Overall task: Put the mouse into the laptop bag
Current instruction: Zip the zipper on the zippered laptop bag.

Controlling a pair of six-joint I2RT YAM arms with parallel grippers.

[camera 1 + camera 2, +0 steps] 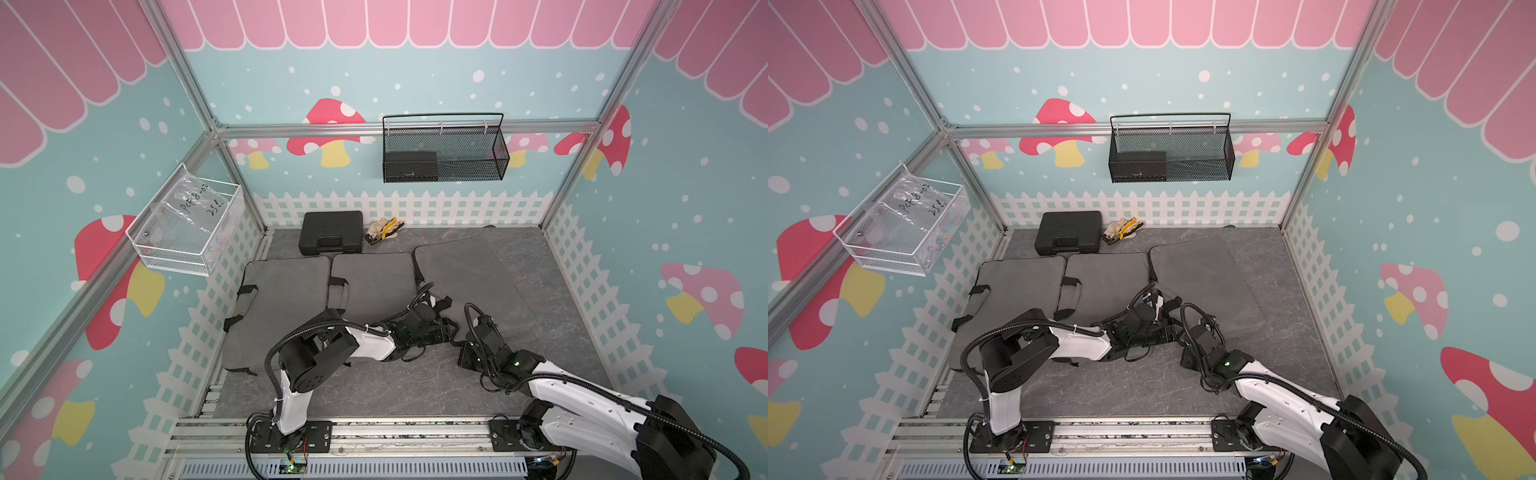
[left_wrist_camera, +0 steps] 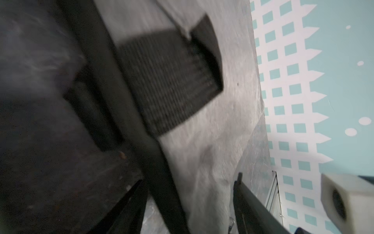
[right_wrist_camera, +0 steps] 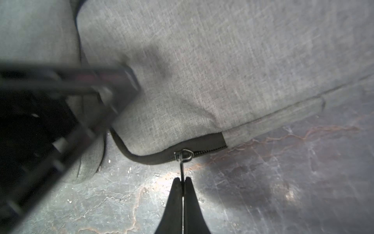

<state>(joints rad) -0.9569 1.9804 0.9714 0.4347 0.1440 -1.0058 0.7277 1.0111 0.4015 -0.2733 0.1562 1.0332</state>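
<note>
Noted three grey bags in a row on the dark marbled bench [image 1: 415,386] in both top views: left bag [image 1: 282,299], middle bag [image 1: 374,278], and the right-hand laptop bag [image 1: 473,274] [image 1: 1200,274], set slightly askew and further right.

Found both arms reaching in to the near left corner of the right-hand laptop bag.

Found the right fingers [image 3: 176,202] clenched flat together on the zipper pull [image 3: 183,156], at the near edge of the bag, on the black zip band curving round the corner. Bench surface directly below.

Saw the left fingers [image 2: 249,196] released and spread well apart over grey fabric, near a black ribbed handle strap [image 2: 172,81]. Left wrist view badly blurred.

Could not make out the mouse in any view; cannot tell its place. Cannot tell either whether zipped or open at that corner.

Logged at the far edge of the bench a black hard case [image 1: 331,232], with pale gloves [image 1: 384,230] just to its right.

Logged a black mesh basket [image 1: 469,158] on the far wall holding a dark box [image 1: 411,164], and a white mesh basket [image 1: 166,253] on the left wall holding a clear plastic bag [image 1: 191,203] with handwriting.
</note>
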